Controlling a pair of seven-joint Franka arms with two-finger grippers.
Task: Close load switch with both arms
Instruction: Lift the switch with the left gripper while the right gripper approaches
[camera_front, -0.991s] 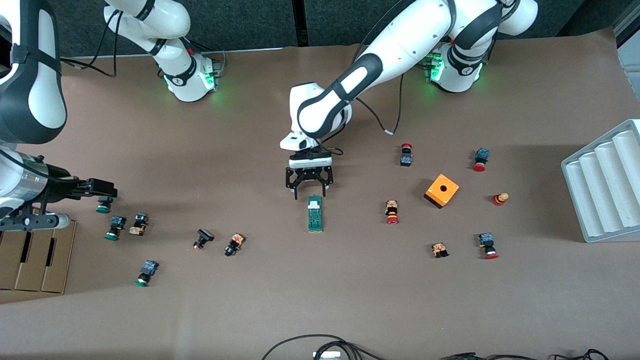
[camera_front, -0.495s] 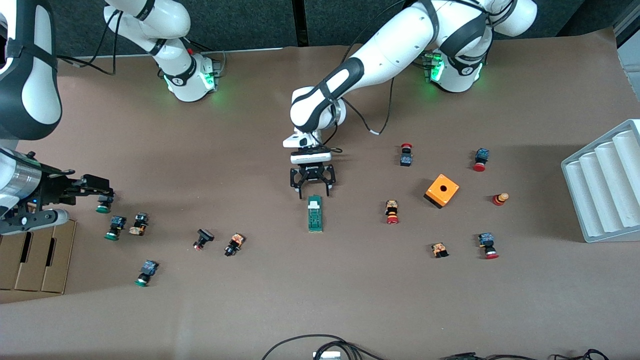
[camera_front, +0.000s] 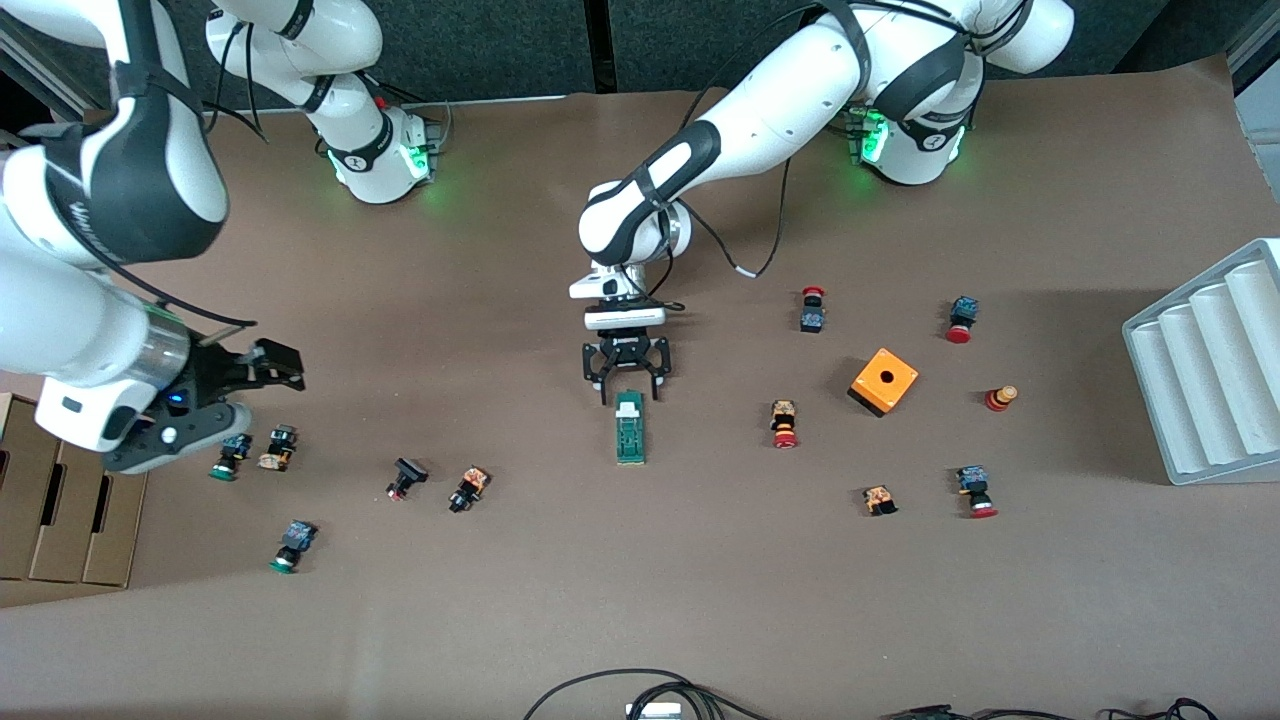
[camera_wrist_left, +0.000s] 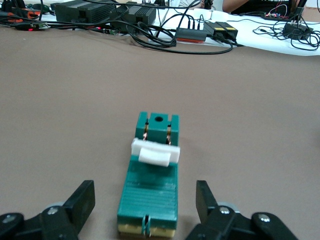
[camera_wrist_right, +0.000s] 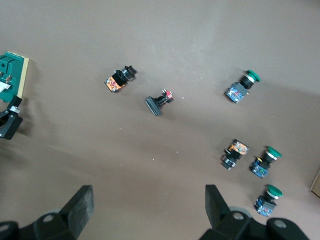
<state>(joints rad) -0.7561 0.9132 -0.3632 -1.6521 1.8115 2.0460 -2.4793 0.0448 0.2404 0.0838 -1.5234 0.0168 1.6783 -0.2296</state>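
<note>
Load switch (camera_front: 630, 427) on table, white end between open, empty left gripper (camera_front: 628, 389) fingers; right gripper (camera_front: 268, 366) open, empty, above push buttons (camera_front: 250, 452).

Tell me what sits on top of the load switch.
On the load switch sits a white piece across its green top, near the end by the left claw, which stands open there. Its underside on the table is hidden.
</note>
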